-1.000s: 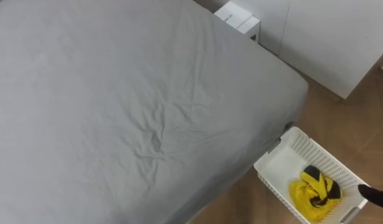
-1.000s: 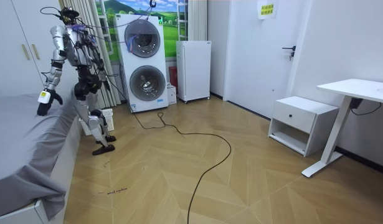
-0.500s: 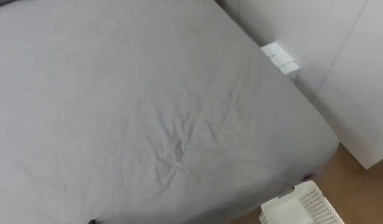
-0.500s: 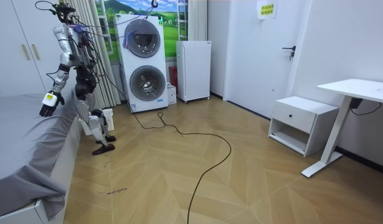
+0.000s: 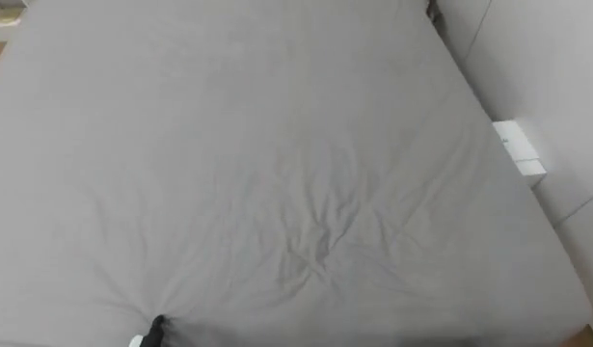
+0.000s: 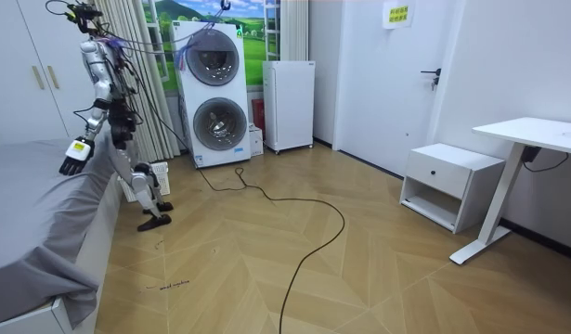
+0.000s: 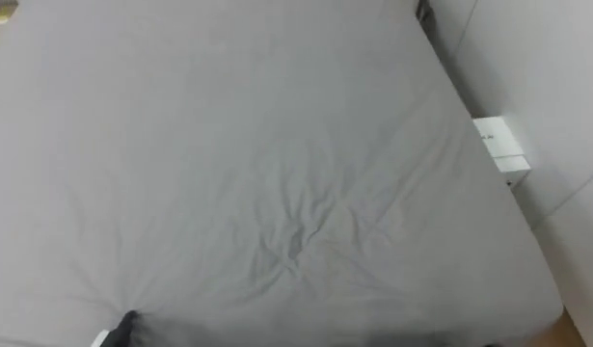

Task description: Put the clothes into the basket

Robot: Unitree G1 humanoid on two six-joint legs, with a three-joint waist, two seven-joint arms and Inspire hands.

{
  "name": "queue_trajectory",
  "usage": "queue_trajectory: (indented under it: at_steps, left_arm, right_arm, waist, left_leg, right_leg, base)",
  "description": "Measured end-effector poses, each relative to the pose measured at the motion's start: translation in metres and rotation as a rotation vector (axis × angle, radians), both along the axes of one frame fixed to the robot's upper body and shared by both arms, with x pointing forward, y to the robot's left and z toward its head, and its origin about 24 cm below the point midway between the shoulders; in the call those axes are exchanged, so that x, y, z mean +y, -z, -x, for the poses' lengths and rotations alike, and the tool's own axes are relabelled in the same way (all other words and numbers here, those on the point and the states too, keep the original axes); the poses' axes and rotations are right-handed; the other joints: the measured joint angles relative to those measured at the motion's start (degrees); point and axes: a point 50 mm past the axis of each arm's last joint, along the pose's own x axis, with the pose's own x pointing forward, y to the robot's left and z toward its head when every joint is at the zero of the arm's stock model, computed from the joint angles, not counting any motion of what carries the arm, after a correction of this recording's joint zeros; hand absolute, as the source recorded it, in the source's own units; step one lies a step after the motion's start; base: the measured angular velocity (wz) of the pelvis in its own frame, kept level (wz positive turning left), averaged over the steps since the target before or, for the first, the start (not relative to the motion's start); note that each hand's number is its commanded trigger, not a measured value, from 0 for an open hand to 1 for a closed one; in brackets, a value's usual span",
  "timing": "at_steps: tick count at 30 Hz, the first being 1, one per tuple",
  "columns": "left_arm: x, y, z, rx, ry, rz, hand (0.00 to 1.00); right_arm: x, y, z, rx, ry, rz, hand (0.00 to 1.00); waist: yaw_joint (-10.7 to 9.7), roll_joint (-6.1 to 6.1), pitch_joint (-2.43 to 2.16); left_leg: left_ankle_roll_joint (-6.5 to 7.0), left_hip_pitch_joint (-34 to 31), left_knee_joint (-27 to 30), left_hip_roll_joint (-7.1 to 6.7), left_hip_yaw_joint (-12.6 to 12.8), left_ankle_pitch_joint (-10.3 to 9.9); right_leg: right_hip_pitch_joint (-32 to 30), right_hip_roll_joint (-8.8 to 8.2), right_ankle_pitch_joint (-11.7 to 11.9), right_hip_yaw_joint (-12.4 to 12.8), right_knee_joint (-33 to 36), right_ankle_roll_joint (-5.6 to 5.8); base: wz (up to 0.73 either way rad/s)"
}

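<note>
I stand at the foot corner of a bed (image 5: 277, 173) with a wrinkled grey sheet, facing it. My left hand (image 5: 156, 331) just pokes in at the bottom edge of the eye views, a dark fingertip over the sheet (image 7: 122, 328). In the room view this left hand (image 6: 71, 159) hangs over the bed's edge with relaxed fingers and holds nothing. The white basket (image 6: 141, 181) stands on the floor by the bed's corner, partly behind my legs.
A small white box (image 5: 519, 154) sits beside the bed at the right, against a white wall. Behind me in the room view are stacked washing machines (image 6: 211, 93), a white cabinet (image 6: 289, 104), and open wooden floor.
The head camera has swung from the basket with the yellow cloth up onto the bed. In the room view I have straightened and my left hand stays over the bed's edge.
</note>
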Motion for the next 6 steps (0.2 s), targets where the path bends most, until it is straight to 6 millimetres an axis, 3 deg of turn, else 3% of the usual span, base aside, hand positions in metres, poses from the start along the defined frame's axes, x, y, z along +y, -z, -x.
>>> queue_trajectory:
  at_steps: [6]
  left_arm:
    - [-0.0043,0.0010,0.0000,-0.003,-0.024,0.020,0.00]
  right_arm:
    - [0.0064,0.0027,0.0038,0.034,-0.055,0.010,0.00]
  waist:
    - [1.36,0.08,0.07]
  left_leg:
    - [0.00,0.39,-0.08,-0.09,-1.06,0.00]
  right_leg:
    - [0.62,0.02,-0.06,-0.44,-0.10,0.06]
  base:
    - [0.05]
